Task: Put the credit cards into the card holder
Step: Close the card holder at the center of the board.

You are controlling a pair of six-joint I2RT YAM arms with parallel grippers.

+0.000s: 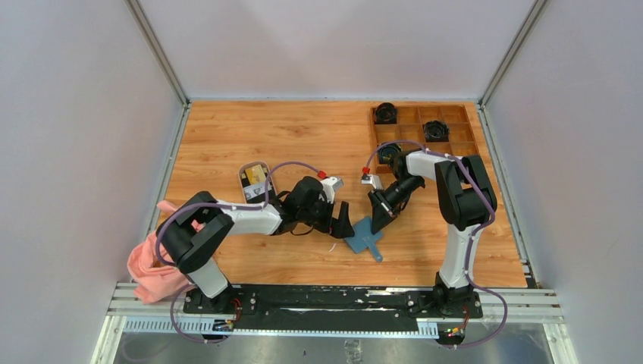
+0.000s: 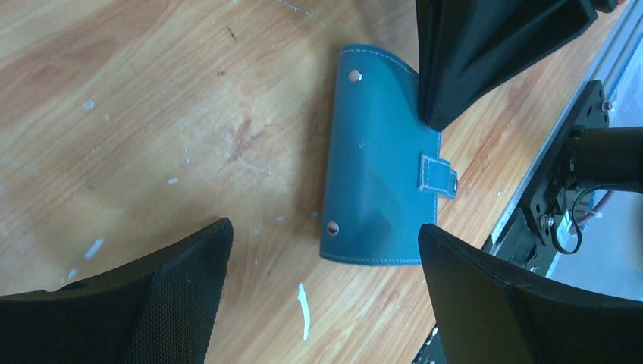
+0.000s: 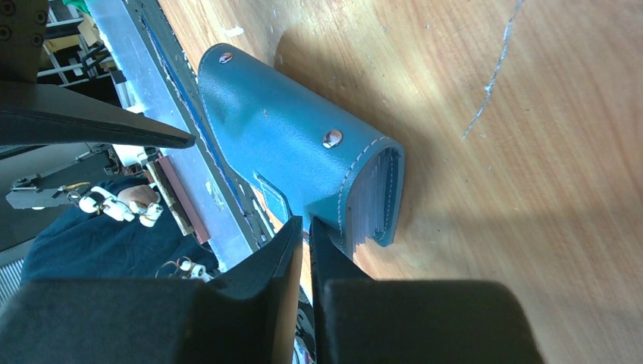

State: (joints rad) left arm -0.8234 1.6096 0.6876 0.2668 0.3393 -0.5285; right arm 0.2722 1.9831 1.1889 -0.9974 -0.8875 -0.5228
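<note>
Card holder (image 1: 362, 236) flat, long axis diagonal — tab (image 1: 377, 255) pointing near-right

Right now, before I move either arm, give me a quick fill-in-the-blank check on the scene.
1. The left gripper stands ___ above the card holder.
2. The credit cards lie in a small white ___.
3. The pink cloth sits by the ___ arm's base.
4. The wooden tray sits at the far ___ corner of the table.
Missing words: open; dish; left; right.
</note>
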